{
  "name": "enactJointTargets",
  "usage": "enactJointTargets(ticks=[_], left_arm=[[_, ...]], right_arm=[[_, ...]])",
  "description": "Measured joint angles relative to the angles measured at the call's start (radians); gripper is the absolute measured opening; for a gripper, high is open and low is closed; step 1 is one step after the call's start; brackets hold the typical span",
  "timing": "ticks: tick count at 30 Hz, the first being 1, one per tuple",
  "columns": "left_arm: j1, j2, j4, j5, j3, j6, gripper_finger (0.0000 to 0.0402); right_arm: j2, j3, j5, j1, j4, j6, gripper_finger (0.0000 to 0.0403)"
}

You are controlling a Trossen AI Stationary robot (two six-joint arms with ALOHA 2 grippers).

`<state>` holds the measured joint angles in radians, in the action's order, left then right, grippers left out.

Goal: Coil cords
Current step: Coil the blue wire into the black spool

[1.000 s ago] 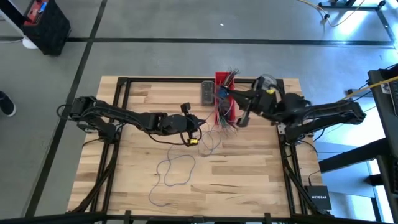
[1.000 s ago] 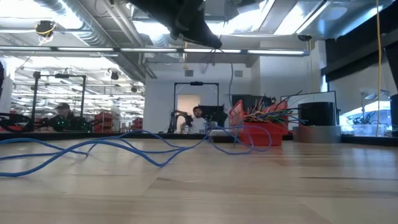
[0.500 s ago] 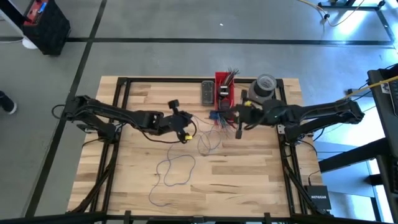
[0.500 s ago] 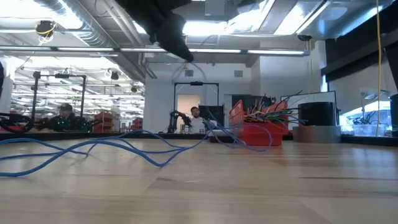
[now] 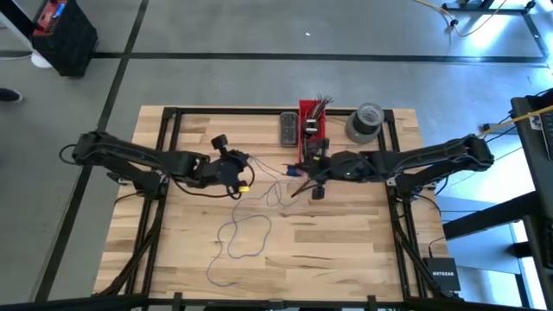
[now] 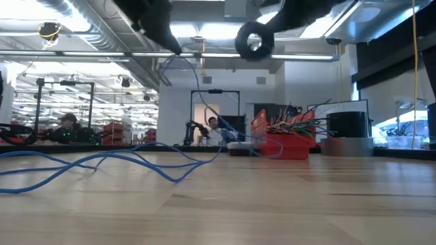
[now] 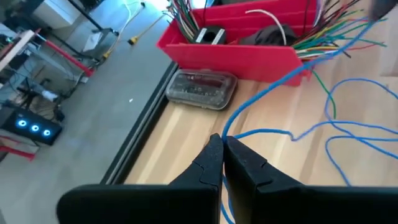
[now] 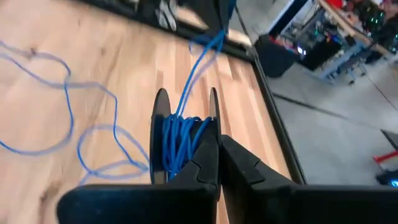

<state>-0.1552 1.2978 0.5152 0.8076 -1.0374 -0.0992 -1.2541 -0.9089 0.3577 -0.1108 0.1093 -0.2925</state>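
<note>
L gripper (image 7: 222, 146) is pinched shut on the blue cord (image 5: 244, 238). R gripper (image 8: 217, 146) is shut too, holding the spool (image 8: 180, 140), by one flange as far as I can tell. All places are ref'd to the red bin (image 7: 249, 46).

- Table (image 5: 346, 250): bin sits at the back edge, long side running back-to-front.
- R gripper + spool: just off the bin's front end, raised off the wood.
- L gripper: well off the bin toward the L arm's side, also raised, about level w/ the R one.
- Spool: several turns already on. Its axle looks to lie across the R fingers, so the flanges face sideways.
- Cord: feeds off the spool twd the L gripper, passing the bin's front. That span's long axis runs crosswise to the bin's long side.
- Slack: lies in loose loops on the wood, farther from the bin, twd the front edge on the L arm's side. Free end not visible to me.

Judgement: next wrap turns on that span. The cord lies L-ward of the spool, so the L arm is nearer the slack and should feed while the R arm winds. Span needs to stay square to the axle or turns could slip over a flange. Loops may snag near the wire ends poking out of the bin.
</note>
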Motion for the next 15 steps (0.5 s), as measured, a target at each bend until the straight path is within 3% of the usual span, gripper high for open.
enactJointTargets(ticks=[11, 15], left_arm=[[-0.035, -0.044, -0.007, 0.014, 0.011, -0.032, 0.0005], [-0.035, -0.044, -0.003, 0.019, 0.011, -0.040, 0.0005]], right_arm=[[-0.132, 0.002, 0.044, 0.000, 0.012, 0.001, 0.0008], [-0.127, 0.003, 0.115, 0.000, -0.032, 0.012, 0.0008]])
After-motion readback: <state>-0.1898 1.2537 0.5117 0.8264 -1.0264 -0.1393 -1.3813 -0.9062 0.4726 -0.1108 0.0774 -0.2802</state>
